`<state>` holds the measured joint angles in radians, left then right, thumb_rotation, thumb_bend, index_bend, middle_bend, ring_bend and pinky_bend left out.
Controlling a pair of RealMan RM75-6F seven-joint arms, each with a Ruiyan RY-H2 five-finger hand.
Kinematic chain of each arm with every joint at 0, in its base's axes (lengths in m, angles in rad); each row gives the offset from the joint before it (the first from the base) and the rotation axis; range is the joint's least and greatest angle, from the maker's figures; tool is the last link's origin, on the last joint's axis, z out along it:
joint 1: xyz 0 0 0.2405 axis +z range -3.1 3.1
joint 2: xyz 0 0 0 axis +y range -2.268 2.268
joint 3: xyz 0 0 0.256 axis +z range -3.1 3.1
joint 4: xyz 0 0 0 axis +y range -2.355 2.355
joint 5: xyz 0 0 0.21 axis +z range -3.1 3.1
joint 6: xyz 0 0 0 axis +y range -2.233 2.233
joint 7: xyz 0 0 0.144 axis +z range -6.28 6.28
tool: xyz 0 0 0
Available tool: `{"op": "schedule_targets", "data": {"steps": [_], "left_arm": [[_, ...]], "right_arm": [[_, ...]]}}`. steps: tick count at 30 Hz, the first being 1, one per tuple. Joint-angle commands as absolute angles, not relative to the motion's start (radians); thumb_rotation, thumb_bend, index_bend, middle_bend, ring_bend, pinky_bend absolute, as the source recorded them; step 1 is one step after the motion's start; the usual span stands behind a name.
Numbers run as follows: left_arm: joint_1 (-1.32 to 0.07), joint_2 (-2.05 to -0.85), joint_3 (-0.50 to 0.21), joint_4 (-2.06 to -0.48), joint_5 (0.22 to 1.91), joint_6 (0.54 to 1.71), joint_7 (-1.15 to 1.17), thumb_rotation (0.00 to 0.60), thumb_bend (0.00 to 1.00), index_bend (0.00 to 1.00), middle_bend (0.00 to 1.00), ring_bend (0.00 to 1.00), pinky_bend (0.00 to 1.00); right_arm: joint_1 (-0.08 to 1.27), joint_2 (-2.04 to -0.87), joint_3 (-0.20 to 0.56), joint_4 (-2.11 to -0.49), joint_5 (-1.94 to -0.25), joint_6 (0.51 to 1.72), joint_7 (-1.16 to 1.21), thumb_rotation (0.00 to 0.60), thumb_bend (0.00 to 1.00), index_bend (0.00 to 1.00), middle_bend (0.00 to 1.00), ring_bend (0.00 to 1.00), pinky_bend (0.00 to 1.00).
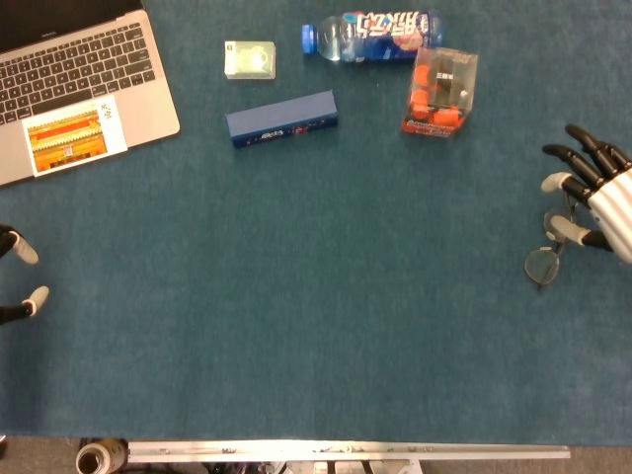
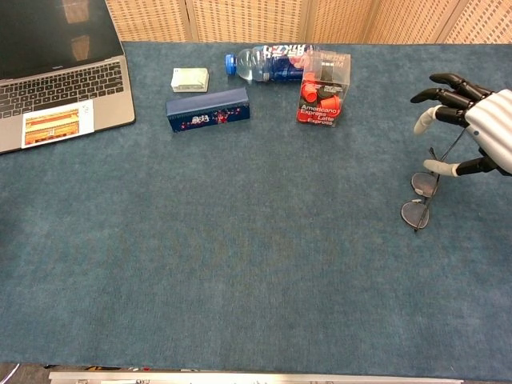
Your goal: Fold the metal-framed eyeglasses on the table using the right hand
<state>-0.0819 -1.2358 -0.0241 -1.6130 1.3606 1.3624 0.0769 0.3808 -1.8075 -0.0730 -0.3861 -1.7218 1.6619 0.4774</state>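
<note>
While your right hand [image 2: 472, 128] is hanging at the table's [image 2: 256, 272] right edge, its fingers are spreading apart and gripping nothing. You are looking at the eyeglasses [image 2: 424, 196] lying on the blue cloth just beside and below that hand, lenses toward the table's middle, one thin temple reaching up under the fingers; whether they are touching is unclear. Your left hand [image 1: 18, 281] is showing only as fingertips at the left edge, so its state is unreadable.

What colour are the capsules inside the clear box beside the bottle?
Orange-red capsules in the clear box; the chest view shows them best.
</note>
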Motion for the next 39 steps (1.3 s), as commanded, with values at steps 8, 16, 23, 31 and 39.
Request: {"op": "schedule_targets", "data": {"steps": [8,16,23,31,39], "left_arm": [[-0.084,-1.237,-0.025,-1.615,1.362,1.363,0.079,0.6,0.16,0.49,0.36,0.24,0.51],[-0.083,-1.242,-0.024,-1.61,1.361,1.364,0.075,0.6,0.16,0.49,0.36,0.24,0.51],[-0.083,-1.247,-0.023,-1.606,1.358,1.36,0.073,0.6,0.16,0.49,0.36,0.24,0.51],[-0.082,-1.246,-0.022,-1.609,1.353,1.358,0.077,0.6,0.16,0.49,0.36,0.24,0.51],[-0.084,-1.246,-0.023,-1.613,1.353,1.357,0.081,0.6,0.16,0.49,0.36,0.24,0.51]], "right_arm": [[0.389,-1.777,-0.085,-0.419,-1.743,1.702,0.487,0.6,0.16,0.44,0.25,0.09,0.3],[0.385,-1.756,-0.105,-0.435,-1.757,1.693,0.48,0.6,0.3,0.42,0.25,0.09,0.31],[0.392,-1.76,-0.127,-0.412,-1.777,1.671,0.475,0.6,0.33,0.37,0.22,0.09,0.31],[0.401,-1.781,-0.154,-0.351,-1.806,1.677,0.485,0.6,0.33,0.37,0.22,0.09,0.31],[0.398,-1.798,-0.161,-0.317,-1.811,1.693,0.496,0.6,0.36,0.37,0.22,0.09,0.3]]}}
